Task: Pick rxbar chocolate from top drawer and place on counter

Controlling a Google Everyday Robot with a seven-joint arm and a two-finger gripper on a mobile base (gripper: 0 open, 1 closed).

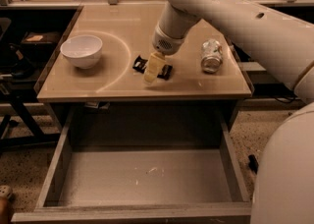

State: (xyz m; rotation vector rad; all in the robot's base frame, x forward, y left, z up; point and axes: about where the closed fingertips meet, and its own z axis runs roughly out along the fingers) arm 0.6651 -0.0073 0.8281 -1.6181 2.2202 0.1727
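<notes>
One flat black rxbar chocolate (165, 72) lies on glossy tan counter (117, 83), between white bowl (82, 50) and crushed silver can (211, 55). Cream pincer (152, 70) directly over bar; grip state cannot be told. Grey top drawer (108, 179) open.

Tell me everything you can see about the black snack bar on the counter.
The rxbar chocolate is a small flat black wrapper lying on the tan counter, between the white bowl and the crushed can. The cream end effector crosses its middle, so only both ends show. I cannot tell whether they touch.
</notes>
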